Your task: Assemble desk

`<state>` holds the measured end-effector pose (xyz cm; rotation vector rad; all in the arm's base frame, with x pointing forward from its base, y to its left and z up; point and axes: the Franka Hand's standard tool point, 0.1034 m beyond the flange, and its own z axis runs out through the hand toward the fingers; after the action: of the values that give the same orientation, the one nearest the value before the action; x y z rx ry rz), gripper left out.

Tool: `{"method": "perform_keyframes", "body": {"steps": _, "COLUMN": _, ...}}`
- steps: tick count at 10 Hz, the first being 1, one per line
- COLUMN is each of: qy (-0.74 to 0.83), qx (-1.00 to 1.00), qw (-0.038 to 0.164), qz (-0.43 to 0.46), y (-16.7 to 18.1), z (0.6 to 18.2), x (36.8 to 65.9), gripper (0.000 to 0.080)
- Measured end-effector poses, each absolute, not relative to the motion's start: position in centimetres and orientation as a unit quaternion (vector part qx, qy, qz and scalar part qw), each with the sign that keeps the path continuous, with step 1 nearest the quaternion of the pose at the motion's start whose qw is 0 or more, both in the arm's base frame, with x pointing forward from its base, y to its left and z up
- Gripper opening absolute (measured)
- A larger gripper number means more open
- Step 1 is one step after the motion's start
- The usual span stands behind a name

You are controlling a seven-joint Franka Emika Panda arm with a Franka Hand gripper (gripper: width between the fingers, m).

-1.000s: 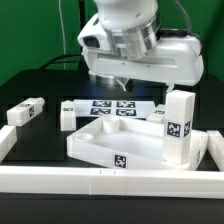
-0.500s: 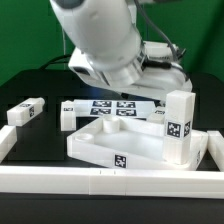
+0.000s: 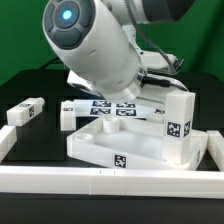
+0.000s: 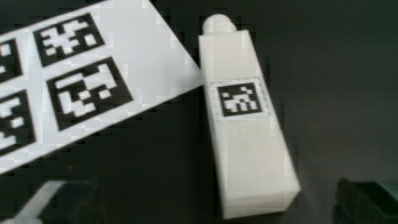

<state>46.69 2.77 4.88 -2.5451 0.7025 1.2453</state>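
Claw (image 4: 214, 203) spread, pinching nothing. One lying leg (image 4: 240, 110) sits below and ahead of its fingertips (image 4: 63, 200). The marker board (image 4: 80, 80) edge runs just beside that leg.

Exterior view: one tabletop (image 3: 110, 145) and four legs counted. The upright leg (image 3: 180, 125) stands at the tabletop's right edge. The three flat legs lie on the black table (image 3: 30, 85).

Leg (image 4: 240, 110) beside marker board (image 4: 80, 80) — seemingly touching
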Motion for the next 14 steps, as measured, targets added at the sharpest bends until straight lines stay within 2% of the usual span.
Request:
{"method": "perform_keyframes", "body": {"steps": 2, "qy": 0.227, "qx": -0.873, "qw": 0.113, "qz": 0.417, "y": 3.9, "z": 4.8, "x": 47.0, "gripper": 0.0649}}
{"method": "perform_keyframes", "body": {"steps": 6, "qy": 0.221, "qx": -0.875, "qw": 0.115, "qz": 0.415, "y": 3.9, "z": 4.6, "x": 46.9, "gripper": 0.0649}}
{"method": "perform_keyframes", "body": {"steps": 9, "qy": 0.159, "qx": -0.896, "qw": 0.142, "qz": 0.389, "y": 4.8, "z": 3.7, "x": 46.8, "gripper": 0.0649}}
{"method": "perform_keyframes", "body": {"steps": 14, "qy": 0.159, "qx": -0.894, "qw": 0.141, "qz": 0.395, "y": 4.8, "z": 3.2, "x": 46.4, "gripper": 0.0649}}
